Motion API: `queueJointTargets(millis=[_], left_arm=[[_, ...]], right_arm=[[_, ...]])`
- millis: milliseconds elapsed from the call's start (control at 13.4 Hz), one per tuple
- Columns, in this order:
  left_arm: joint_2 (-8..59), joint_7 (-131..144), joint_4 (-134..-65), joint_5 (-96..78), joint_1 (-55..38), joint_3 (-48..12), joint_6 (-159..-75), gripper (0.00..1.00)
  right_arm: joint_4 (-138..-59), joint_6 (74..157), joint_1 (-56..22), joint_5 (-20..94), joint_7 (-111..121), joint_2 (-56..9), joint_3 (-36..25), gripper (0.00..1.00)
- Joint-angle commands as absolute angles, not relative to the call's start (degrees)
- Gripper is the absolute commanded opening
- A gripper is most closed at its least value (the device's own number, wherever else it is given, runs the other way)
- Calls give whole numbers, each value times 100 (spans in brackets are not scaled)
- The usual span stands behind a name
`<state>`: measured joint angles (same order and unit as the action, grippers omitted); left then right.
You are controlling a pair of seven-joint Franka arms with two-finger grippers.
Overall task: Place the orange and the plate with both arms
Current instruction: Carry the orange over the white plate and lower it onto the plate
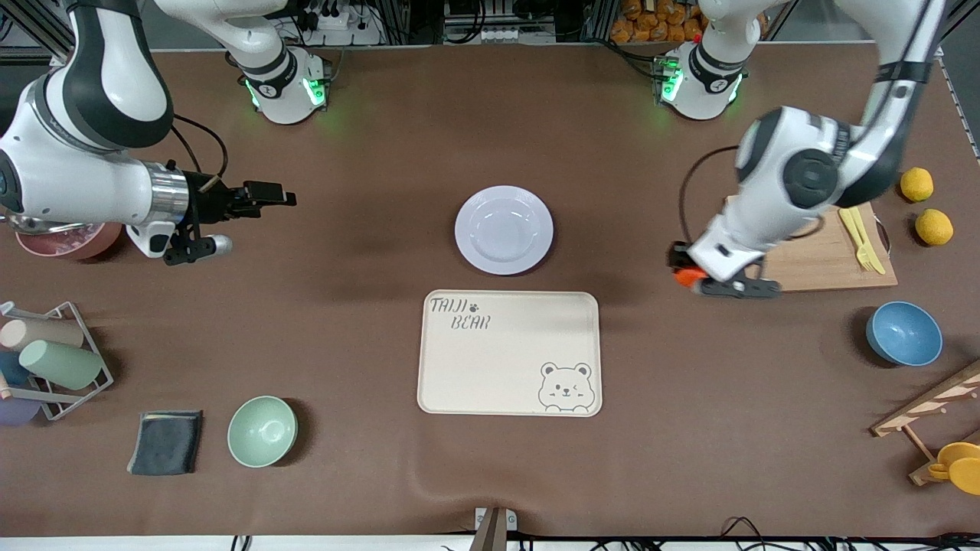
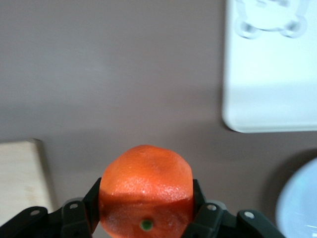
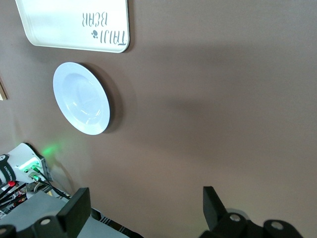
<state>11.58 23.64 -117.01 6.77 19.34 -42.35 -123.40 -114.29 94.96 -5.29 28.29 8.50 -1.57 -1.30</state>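
Observation:
The small orange [image 2: 146,191] sits squeezed between the fingers of my left gripper [image 1: 687,275], shut on it above the bare table beside the wooden cutting board [image 1: 823,256]; in the front view only a bit of the orange [image 1: 691,277] shows under the hand. The pale lavender plate [image 1: 504,229] lies at the table's middle, just farther from the front camera than the beige bear tray [image 1: 510,353]. It also shows in the right wrist view [image 3: 81,98]. My right gripper [image 1: 268,195] is open and empty, held over the table toward the right arm's end.
Two lemons [image 1: 916,184] lie by the cutting board, and yellow cutlery lies on it. A blue bowl [image 1: 903,334], a mint-green bowl [image 1: 262,431], a dark cloth [image 1: 166,441], a cup rack [image 1: 47,360], a pink bowl [image 1: 65,239] and a wooden stand [image 1: 930,417] ring the table's edges.

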Motion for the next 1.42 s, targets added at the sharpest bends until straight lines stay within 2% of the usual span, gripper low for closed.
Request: queueJointTargets(millis=[0, 299, 599, 973, 1348], left_arm=[[1423, 3318, -11584, 738, 1225, -4342, -12234, 22], [2090, 4945, -11426, 835, -7, -4316, -12620, 23], [2722, 6043, -11382, 1237, -676, -4289, -13147, 22], [3804, 7460, -10689, 2170, -1185, -4228, -13271, 23], [3999, 7638, -10397, 2127, -2188, -3349, -13307, 25]], right_arm=[[-11706, 9589, -527, 2944, 967, 44, -158, 100], [-12075, 9983, -623, 2953, 984, 44, -132, 100], [-12576, 10484, -922, 3505, 1309, -9, -141, 100], [-12709, 11082, -1440, 3717, 1327, -193, -141, 100], [-12911, 11618, -1722, 4017, 1336, -334, -141, 100]])
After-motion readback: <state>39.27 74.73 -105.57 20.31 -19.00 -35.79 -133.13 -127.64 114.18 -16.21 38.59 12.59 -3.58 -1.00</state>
